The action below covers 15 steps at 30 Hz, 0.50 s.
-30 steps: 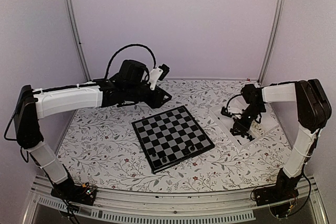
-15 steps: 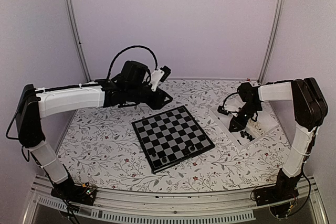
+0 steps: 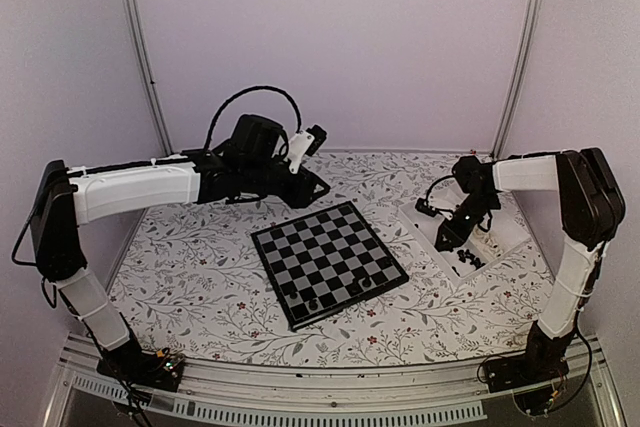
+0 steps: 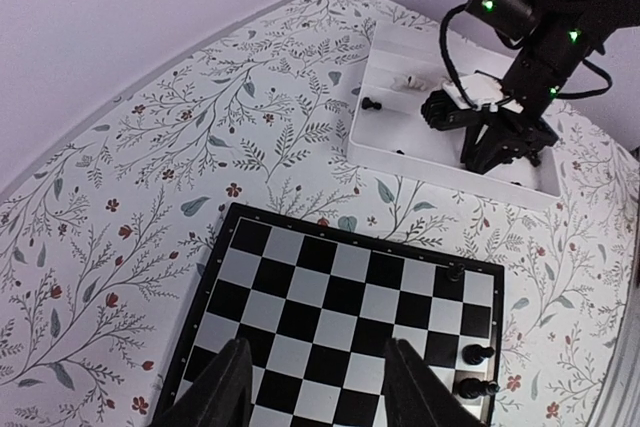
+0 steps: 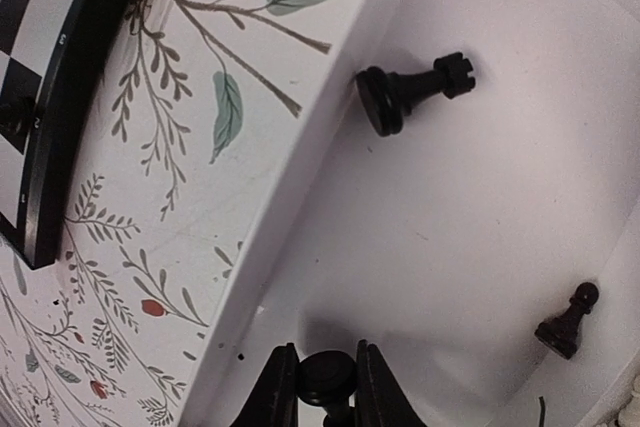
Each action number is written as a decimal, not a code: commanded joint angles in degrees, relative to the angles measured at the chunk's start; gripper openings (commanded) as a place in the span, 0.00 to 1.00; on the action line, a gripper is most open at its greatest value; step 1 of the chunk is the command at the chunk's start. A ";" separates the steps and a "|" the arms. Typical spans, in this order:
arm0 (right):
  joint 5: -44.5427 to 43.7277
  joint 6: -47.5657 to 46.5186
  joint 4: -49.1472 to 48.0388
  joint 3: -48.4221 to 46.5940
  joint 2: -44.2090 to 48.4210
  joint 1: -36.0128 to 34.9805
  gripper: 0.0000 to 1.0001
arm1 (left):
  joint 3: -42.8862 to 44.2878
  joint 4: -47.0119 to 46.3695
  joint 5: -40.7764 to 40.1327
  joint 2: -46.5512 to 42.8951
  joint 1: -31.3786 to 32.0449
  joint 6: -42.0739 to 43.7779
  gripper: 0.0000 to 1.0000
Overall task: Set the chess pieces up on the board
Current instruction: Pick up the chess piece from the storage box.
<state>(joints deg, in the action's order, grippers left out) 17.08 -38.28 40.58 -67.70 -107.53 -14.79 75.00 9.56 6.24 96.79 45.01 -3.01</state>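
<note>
**Two-arm chess set-up: overhead and wrist views.** The flat, square, black-and-grey chequered board (image 3: 330, 259) lies turned at an angle in the middle of the floral-patterned bench (image 3: 190, 257). A few small black chess pieces (image 3: 368, 280) stand on its near and right-hand rows; the other squares are bare.

The left gripper (image 4: 320, 387) hangs above the far part of the board. Its jaws are partly open with nothing between them, and the chequered squares show in the gap.

The shallow white rectangular plastic tray (image 4: 410, 52) sits on the bench just right of the board, apart from it. The right gripper (image 5: 322, 362) is low inside this tray, close to the wall nearest the board. Its jaws are narrow and clamped on a black round-headed chess piece (image 5: 325, 377), which is gripped by its top.

On the tray floor a black rook (image 5: 415, 90) lies on its side beside the same wall. A black pawn (image 5: 567, 320) rests tilted further across the tray, well apart from the rook. In the left wrist view some cream-white pieces (image 4: 410, 80) lie near the tray's far end, too small for their kinds to be told.
</note>
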 commanded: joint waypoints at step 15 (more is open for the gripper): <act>49.30 37.76 -26.19 -13.03 13.38 2.39 0.09 | -11.21 -48.89 -17.80 -0.79 12.86 3.64 0.42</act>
<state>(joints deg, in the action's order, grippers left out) 49.98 -18.00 30.48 -80.44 -95.29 -12.12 67.59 -14.00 -1.04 95.48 52.88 -3.40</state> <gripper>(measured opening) 0.186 0.426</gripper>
